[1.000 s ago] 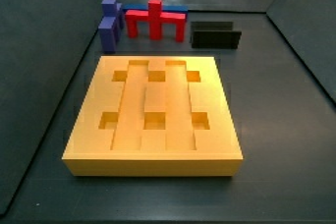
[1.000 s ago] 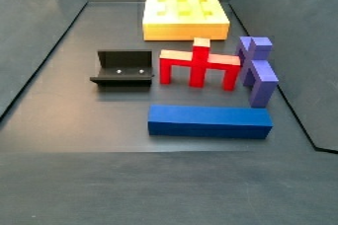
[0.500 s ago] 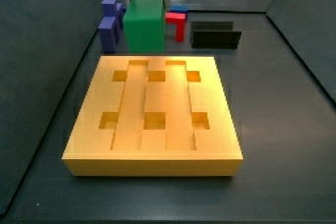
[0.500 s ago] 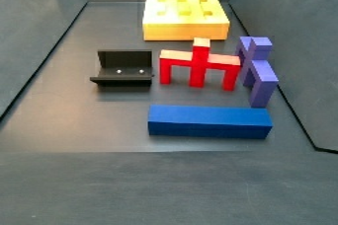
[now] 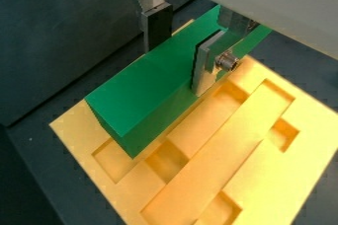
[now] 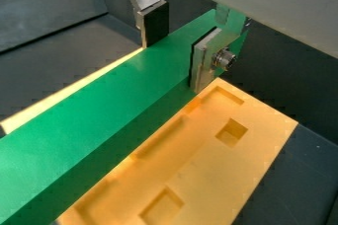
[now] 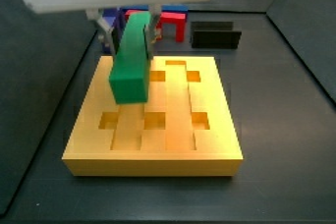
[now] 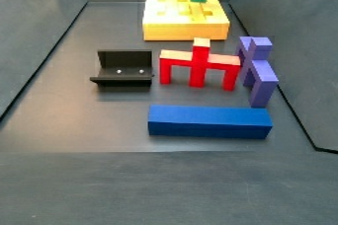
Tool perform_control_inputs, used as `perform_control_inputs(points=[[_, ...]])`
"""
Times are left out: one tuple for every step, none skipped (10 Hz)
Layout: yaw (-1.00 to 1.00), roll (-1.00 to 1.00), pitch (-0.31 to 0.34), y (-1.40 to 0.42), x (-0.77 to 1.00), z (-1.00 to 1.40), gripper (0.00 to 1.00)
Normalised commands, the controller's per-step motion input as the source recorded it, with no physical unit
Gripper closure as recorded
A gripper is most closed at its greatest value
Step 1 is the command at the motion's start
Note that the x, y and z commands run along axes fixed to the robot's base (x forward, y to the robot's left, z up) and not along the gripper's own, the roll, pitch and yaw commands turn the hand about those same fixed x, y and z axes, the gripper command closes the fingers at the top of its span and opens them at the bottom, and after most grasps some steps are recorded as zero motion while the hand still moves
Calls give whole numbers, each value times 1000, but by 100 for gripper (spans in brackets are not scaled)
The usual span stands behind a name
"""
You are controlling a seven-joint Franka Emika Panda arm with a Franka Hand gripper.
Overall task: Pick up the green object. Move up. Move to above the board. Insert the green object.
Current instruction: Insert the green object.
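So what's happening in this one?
The Franka arm's gripper is shut on the green object, a long bar gripped near one end, and holds it over the board. In a side view the bar hangs tilted above the board's holes, not yet inserted. The red cross-shaped piece, blue block and fixture sit untouched on the floor.

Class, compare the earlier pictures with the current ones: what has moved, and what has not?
The gripper, shut on the green object, has carried it down from the back to over the board. The board, red cross piece, blue block and fixture stayed put.
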Motion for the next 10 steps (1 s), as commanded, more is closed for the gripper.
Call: perform_control_inputs(points=[[129, 6, -91, -351, -114, -654, 100], [100, 77, -41, -389, -9, -554, 100], [66, 181, 0, -303, 0, -446, 100], [46, 296, 27, -231, 0, -311, 100], [63, 344, 27, -194, 0, -306, 100], [103, 371, 37, -140, 0, -343, 100], [109, 341, 39, -77, 0, -326, 100], [106, 307, 43, 0, 51, -320, 100], [80, 257, 66, 0, 206, -260, 100], [89, 260, 83, 0, 266, -231, 100]])
